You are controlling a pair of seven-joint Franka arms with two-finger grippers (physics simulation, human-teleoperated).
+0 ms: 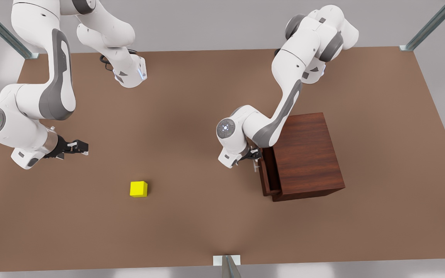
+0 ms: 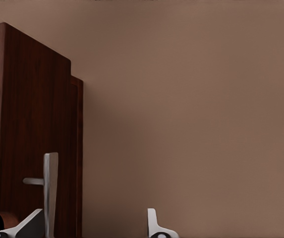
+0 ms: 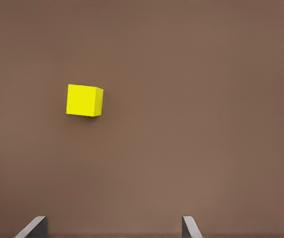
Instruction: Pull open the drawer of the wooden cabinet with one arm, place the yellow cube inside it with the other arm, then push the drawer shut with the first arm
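Note:
The yellow cube (image 1: pixel 138 189) (image 3: pixel 84 100) rests on the brown table, toward the front view's left. My right gripper (image 1: pixel 83 147) (image 3: pixel 112 228) hovers open, back from the cube and clear of it. The wooden cabinet (image 1: pixel 307 154) (image 2: pixel 77 148) stands on the front view's right. Its drawer (image 1: pixel 265 173) (image 2: pixel 32 124) juts out a little from the cabinet body. My left gripper (image 1: pixel 255 156) (image 2: pixel 94 225) is at the drawer front, open. The silver bar handle (image 2: pixel 50 193) lies between its fingers, close to one fingertip (image 2: pixel 32 220).
The brown table (image 1: pixel 207 216) stretches wide between the cube and the cabinet. Metal frame posts (image 1: pixel 228 266) stand at the table's corners and at the middle of its near edge. Both arm bases sit along the far edge.

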